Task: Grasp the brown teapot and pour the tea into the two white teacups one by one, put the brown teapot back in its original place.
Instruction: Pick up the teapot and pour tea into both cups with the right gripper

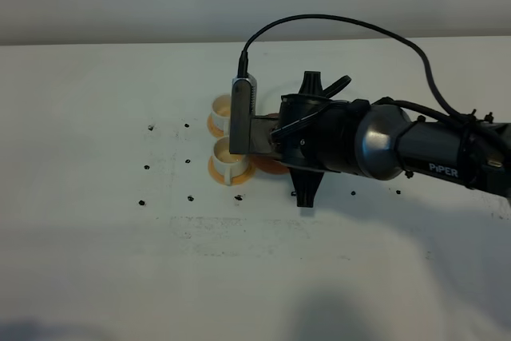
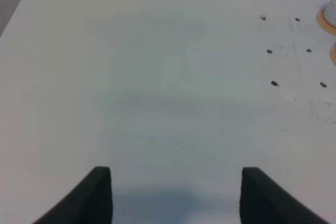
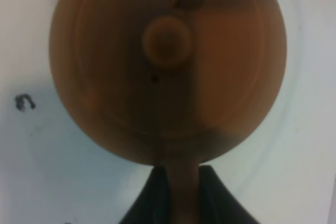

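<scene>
The brown teapot [image 3: 168, 66] was seen over the cream-white disc [image 3: 296, 129], its stubby handle pinched by the right gripper [image 3: 182, 179]; the left gripper [image 2: 176, 182] was held wide. On so thin a hold, it could be twisted and tea spilled past the teacups [image 1: 226, 157].

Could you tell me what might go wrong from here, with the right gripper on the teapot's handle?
The right gripper pinches only the brown teapot's narrow handle, so the pot may swivel or slip when lifted. Nothing holds the knobbed lid; it might drop off in a tilt. The two white teacups stand close together beside the arm, so one could be knocked or splashed.
</scene>
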Robot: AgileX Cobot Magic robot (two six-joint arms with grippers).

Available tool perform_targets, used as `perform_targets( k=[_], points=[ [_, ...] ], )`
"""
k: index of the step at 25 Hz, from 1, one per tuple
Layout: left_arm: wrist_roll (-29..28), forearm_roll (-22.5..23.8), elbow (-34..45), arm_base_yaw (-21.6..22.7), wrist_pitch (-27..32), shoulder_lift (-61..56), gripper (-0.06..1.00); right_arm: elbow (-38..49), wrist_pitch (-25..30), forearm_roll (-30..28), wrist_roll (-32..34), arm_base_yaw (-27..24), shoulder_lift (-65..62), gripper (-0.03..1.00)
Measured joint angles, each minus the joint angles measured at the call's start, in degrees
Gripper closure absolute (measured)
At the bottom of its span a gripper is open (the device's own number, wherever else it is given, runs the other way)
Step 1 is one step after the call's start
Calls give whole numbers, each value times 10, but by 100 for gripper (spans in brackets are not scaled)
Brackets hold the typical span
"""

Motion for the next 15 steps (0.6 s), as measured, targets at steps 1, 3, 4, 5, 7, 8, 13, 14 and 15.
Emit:
perform_targets(
  k=[1, 3, 4, 5, 7, 8, 13, 14, 15],
  points=[
    [0, 0, 0, 0, 0, 0, 44, 0, 0, -4, 0, 1, 1, 84],
    [0, 0, 0, 0, 0, 0, 44, 0, 0, -17, 0, 4, 1, 84],
    [0, 0, 0, 0, 0, 0, 44, 0, 0, -22, 0, 4, 1, 84],
    [0, 0, 0, 0, 0, 0, 44, 0, -1, -26, 0, 4, 1, 84],
    [0, 0, 0, 0, 0, 0, 44, 0, -1, -29, -1, 4, 1, 84],
    [0, 0, 0, 0, 0, 0, 44, 0, -1, -32, -1, 4, 1, 84],
    [0, 0, 0, 0, 0, 0, 44, 0, 0, -50, -1, 4, 1, 84],
    [0, 0, 0, 0, 0, 0, 44, 0, 0, -52, -1, 4, 1, 84],
    [0, 0, 0, 0, 0, 0, 44, 0, 0, -55, -1, 4, 1, 84]
  ],
)
